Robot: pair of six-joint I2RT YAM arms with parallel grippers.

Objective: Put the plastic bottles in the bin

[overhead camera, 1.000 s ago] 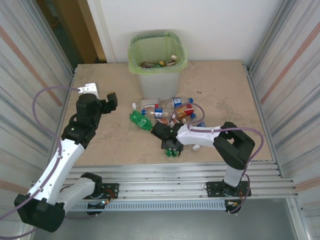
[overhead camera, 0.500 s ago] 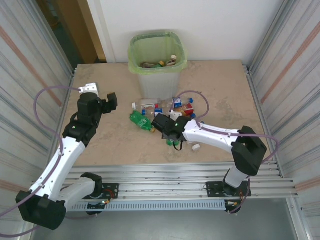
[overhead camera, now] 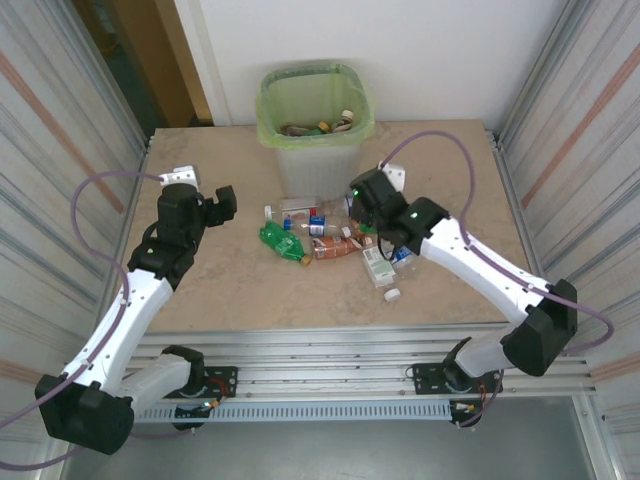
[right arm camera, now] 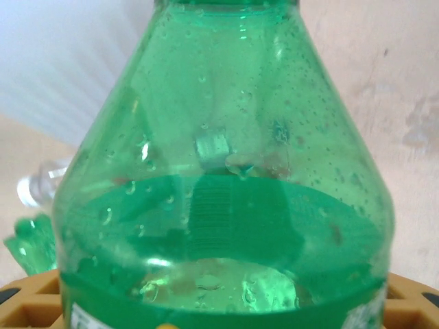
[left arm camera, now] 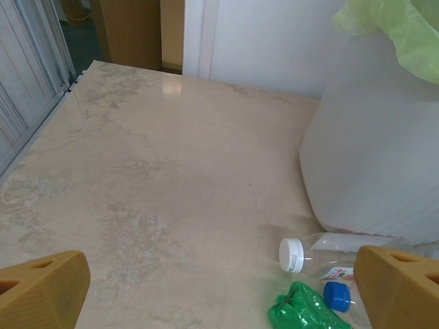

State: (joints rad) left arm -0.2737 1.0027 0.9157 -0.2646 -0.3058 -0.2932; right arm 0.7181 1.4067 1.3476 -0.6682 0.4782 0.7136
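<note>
Toward the worktop's far edge, just beside the bin (overhead camera: pixel 313 158), my right gripper (overhead camera: pixel 358 194) is clamped on a green bottle (right arm camera: pixel 226 171); left gripper (overhead camera: pixel 222 200) spread wide, empty, near left edge; other bottles (overhead camera: pixel 322 238) lie mid-worktop.

Beige marbled desk (overhead camera: pixel 220 290); white wall (overhead camera: pixel 450 60) behind its far edge; ribbed metal panels (overhead camera: pixel 60 120) along both side edges; metal rails (overhead camera: pixel 320 350) at near edge.

Beige stone-patterned tabletop (overhead camera: pixel 220 290) beneath a white back wall (overhead camera: pixel 440 50). Corrugated metal panels (overhead camera: pixel 60 120) flank it; aluminium rails (overhead camera: pixel 330 350) edge the front.
</note>
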